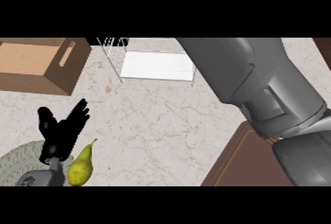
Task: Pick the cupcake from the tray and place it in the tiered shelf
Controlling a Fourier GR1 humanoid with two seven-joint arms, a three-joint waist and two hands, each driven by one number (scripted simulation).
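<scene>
My left hand (61, 129) rests open at the lower left, fingers up and spread, holding nothing. My right forearm (258, 83) crosses the right half of the view from the top centre down to the lower right; the right hand itself is out of sight. The brown tray (242, 164) shows at the lower right, mostly covered by that forearm. No cupcake is visible. The wire tiered shelf (155, 63) with a white surface stands at the top centre.
A cardboard box (39, 63) with a handle slot sits at the top left. A yellow-green pear (81, 168) lies beside my left hand, next to a round woven mat (19, 159) at the lower left.
</scene>
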